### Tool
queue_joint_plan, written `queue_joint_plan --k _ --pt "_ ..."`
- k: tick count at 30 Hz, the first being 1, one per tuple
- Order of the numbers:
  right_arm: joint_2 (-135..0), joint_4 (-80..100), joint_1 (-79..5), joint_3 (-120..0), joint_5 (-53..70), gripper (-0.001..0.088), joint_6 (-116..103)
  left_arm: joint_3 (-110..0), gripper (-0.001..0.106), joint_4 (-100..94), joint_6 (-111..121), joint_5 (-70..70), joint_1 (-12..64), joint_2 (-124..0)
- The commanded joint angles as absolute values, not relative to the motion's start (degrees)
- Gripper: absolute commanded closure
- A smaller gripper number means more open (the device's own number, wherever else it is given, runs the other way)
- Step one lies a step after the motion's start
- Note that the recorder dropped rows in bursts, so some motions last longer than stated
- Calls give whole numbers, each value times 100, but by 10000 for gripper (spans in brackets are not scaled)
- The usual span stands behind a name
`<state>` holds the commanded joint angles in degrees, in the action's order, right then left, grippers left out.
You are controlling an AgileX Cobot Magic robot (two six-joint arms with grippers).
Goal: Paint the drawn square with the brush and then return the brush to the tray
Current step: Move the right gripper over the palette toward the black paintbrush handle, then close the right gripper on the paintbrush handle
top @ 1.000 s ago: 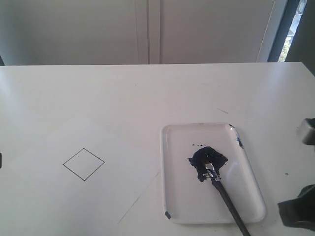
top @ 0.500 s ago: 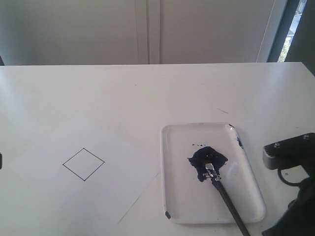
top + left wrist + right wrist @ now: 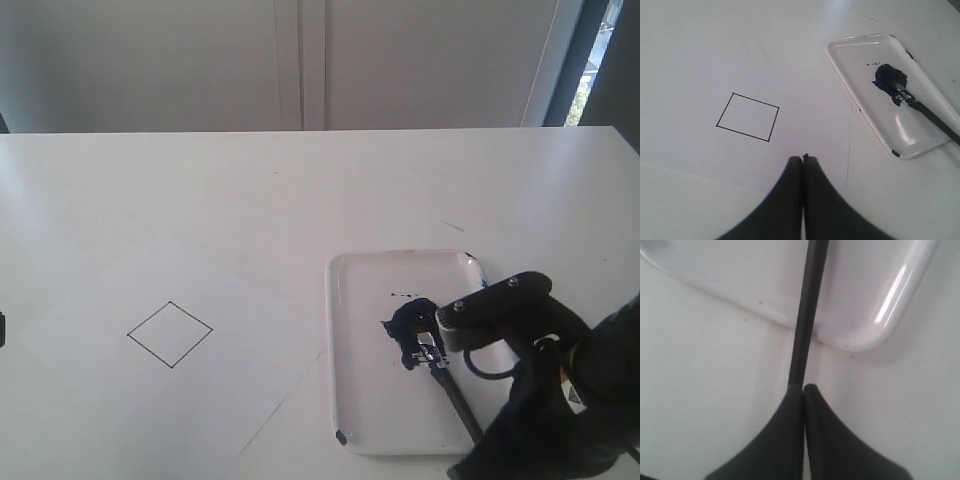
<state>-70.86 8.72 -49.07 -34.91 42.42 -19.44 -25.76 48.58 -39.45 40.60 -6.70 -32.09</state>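
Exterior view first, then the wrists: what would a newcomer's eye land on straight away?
The dark blue paint blob in the white tray, lower right, stands out, with the brush lying bristles-in and its handle crossing the rim. The black right arm looms beside it, the right pincer shut at the handle's end. Left of the tray, the drawn square on the paper sheet is unpainted.

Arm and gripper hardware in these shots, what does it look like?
Both the left gripper and right gripper have smooth black fingers tapering to points. The right arm is black with a grey screwed block, a looped black cable and a small yellow mark.
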Motion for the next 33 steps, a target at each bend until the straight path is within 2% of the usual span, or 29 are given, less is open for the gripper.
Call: queue_joint_plan --k 2,4,10,12,23,33 --pt "-7112 863 -4907 -3478 4131 865 -1971 -2576 1053 4858 -3945 4060 -670 -3209" --pt "-7159 710 -4907 -3478 4171 811 -1971 -2576 1053 4858 -3945 4060 -670 -3209" --pt "-7266 584 -4907 -3469 4527 431 -1961 -2576 1053 4858 -3945 4060 -670 -3209" --pt "-7266 584 -4907 -3469 4607 371 -1976 -2576 1053 4858 -3945 4060 -670 -3209" --pt "-7269 409 -4907 -3443 4800 431 -2081 -2576 1053 4872 -3945 4063 -670 -3209" --pt "-7269 205 -4907 -2312 3136 431 -2637 -2576 1053 4872 -3945 4063 -670 -3209"
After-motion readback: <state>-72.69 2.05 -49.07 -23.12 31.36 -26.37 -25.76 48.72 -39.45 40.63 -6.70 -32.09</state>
